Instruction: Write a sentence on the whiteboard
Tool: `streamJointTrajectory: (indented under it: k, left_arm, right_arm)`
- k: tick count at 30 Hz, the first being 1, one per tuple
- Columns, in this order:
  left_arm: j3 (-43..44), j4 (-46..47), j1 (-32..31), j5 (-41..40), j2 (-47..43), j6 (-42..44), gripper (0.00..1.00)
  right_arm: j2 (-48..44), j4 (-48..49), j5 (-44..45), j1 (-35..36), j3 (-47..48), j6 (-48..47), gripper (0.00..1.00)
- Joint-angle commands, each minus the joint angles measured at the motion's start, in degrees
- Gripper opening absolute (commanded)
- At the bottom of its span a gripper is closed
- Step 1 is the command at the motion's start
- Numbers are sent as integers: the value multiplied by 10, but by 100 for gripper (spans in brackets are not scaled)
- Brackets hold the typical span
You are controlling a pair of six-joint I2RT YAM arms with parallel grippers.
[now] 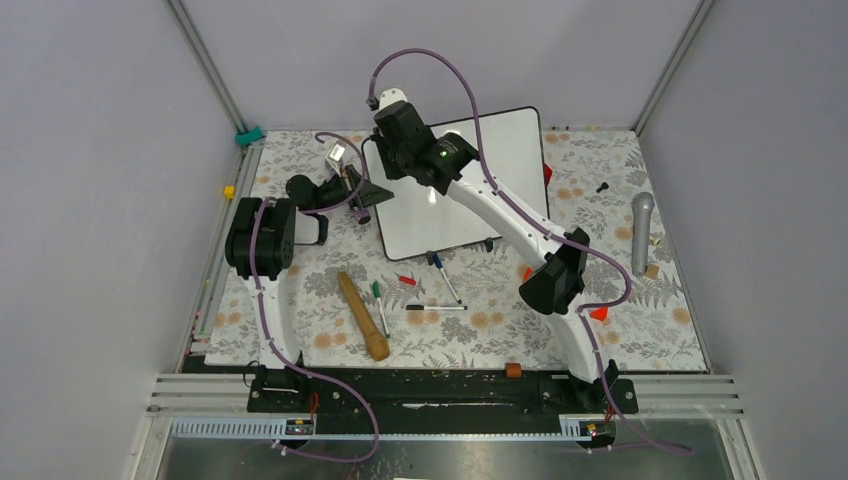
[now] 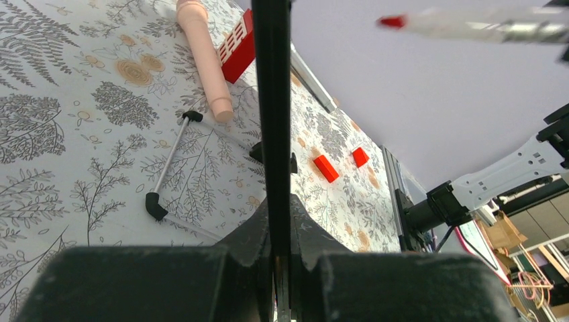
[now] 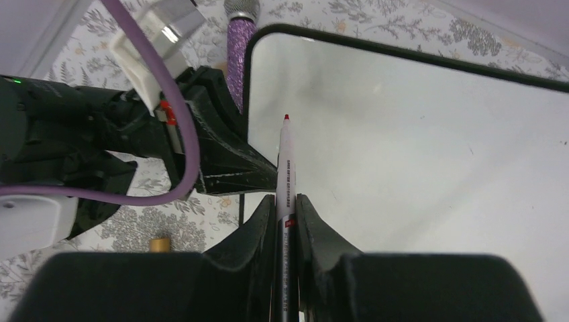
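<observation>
Right claw (image 3: 286,208): we read it clenched on red-tipped marker (image 3: 286,157), barrel clamped between both fingers, tip pointing 12 o'clock in wrist view. Tip hangs over whiteboard (image 3: 416,168) near its 9 o'clock edge; left wrist view shows gap between tip and board. Left claw (image 2: 282,225): clenched on board's black frame, 9 o'clock side. Top view: we place board at 12 o'clock of floral mat (image 1: 660,320). Loose pens (image 1: 437,307) at board's 6 o'clock, wooden roller (image 1: 362,315) at 7 o'clock, microphone (image 1: 642,232) at 3 o'clock.

Robot lab enclosure (aluminium framing (image 1: 206,62))
</observation>
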Motion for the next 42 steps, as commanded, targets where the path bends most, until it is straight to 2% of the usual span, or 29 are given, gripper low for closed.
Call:
streamJointTrajectory:
  k: [1,11,23,33,42]
  left_arm:
    - [-34,15,-5,32,-17,43,0]
    - [-20,16,-5,39,-7,31,0]
    - [-15,16,-5,40,-7,25,0]
    - [-16,16,-5,40,-7,26,0]
    - [-15,17,-4,39,-7,25,0]
  right_arm:
    - [-24,29,-7,-10,-24,-10,0]
    - [-13,29,-4,-18,-6,-10,0]
    - [22,29,-11,-18,85,-19,0]
    - [24,17,-41,-69,87,23,0]
    - [3,15,-51,-69,76,13,0]
